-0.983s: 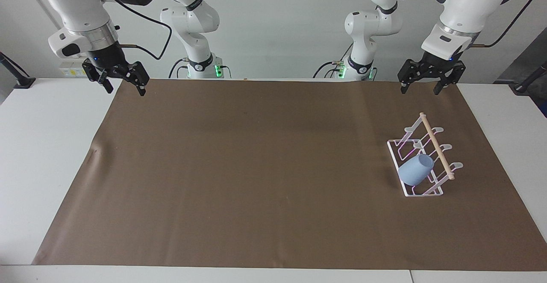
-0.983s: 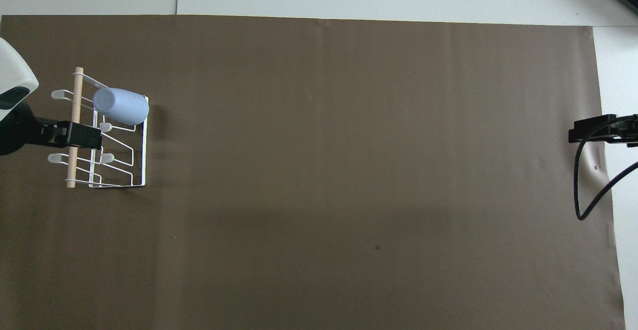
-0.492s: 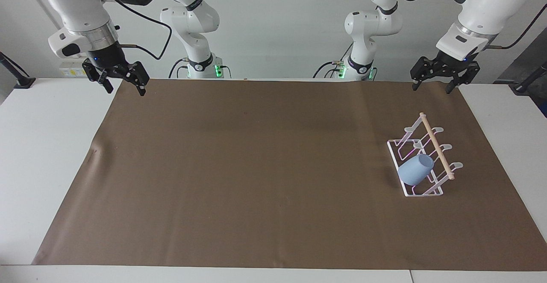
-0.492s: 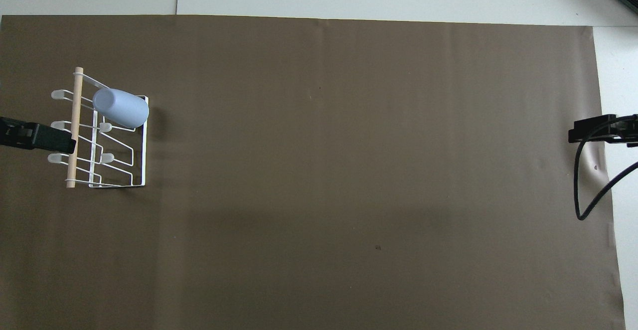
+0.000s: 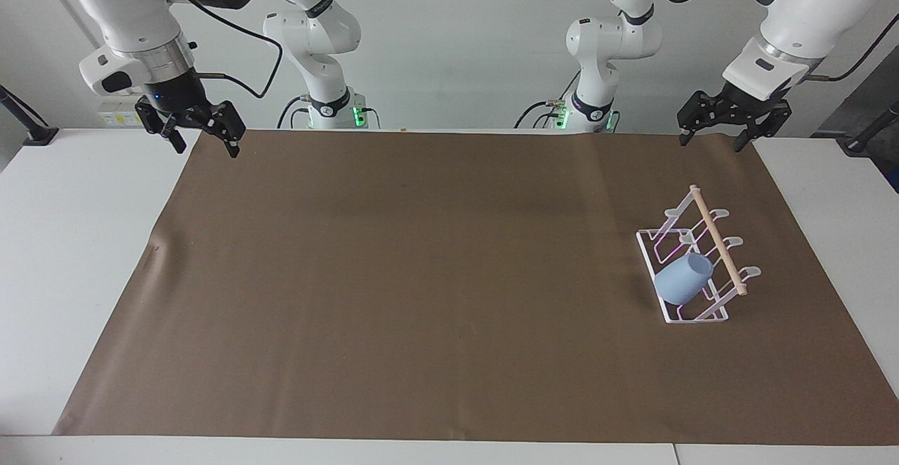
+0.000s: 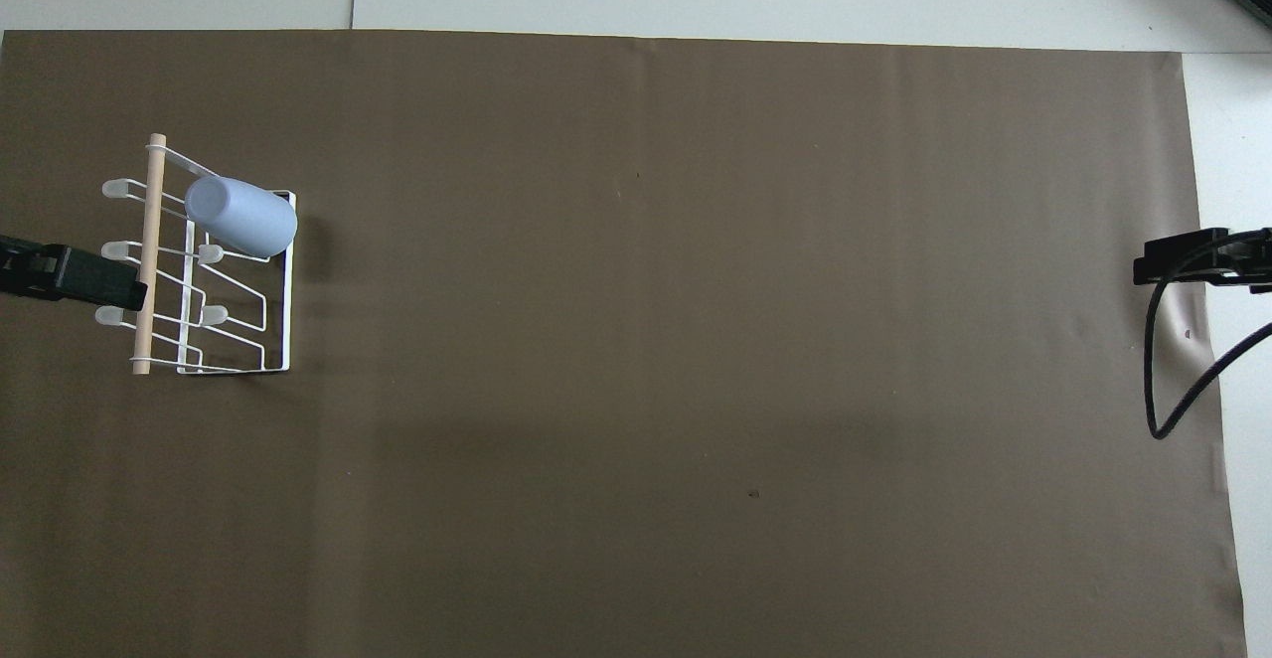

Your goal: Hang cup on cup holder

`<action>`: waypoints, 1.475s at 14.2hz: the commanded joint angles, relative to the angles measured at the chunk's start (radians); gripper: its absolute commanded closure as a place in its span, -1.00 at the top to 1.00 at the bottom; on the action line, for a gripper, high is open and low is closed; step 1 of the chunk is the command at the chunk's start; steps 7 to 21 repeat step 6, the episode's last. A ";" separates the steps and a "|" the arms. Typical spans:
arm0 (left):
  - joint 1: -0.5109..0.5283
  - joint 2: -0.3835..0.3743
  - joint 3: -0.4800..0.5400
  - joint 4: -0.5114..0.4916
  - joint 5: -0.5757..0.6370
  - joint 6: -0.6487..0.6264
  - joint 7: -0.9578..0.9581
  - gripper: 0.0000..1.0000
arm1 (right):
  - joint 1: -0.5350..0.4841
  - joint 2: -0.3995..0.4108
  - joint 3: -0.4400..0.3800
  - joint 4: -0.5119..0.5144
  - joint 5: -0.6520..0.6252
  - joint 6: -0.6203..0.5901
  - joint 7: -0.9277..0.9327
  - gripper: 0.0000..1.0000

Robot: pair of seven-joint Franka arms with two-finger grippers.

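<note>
The light-blue cup (image 5: 681, 280) hangs tilted on a prong of the white wire cup holder (image 5: 713, 230), closed base toward the wooden dowel, at the left arm's end of the table. It shows in the overhead view (image 6: 243, 213) on the cup holder (image 6: 288, 290) too. My left gripper (image 5: 711, 146) is open and empty, raised in the air above the brown mat's edge nearest the robots, apart from the rack. In the overhead view it (image 6: 60, 275) shows at the frame's edge beside the dowel. My right gripper (image 5: 207, 151) is open and empty, waiting above the mat's corner at the right arm's end.
A brown mat (image 5: 421, 275) covers most of the white table. A black cable (image 6: 1158, 380) loops down from the right gripper (image 6: 1192, 262).
My left gripper has pulled back a little toward the left arm's end of the table. The cup stays on the rack. The right arm has not moved.
</note>
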 commanded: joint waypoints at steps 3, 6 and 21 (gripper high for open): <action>-0.013 -0.001 0.022 0.019 -0.014 -0.031 0.013 1.00 | -0.006 -0.019 0.002 -0.017 -0.006 -0.009 -0.021 1.00; -0.018 -0.006 0.020 0.013 -0.014 -0.036 0.010 1.00 | -0.006 -0.019 0.002 -0.017 -0.006 -0.009 -0.023 1.00; -0.018 -0.006 0.020 0.013 -0.014 -0.036 0.010 1.00 | -0.006 -0.019 0.002 -0.017 -0.006 -0.009 -0.023 1.00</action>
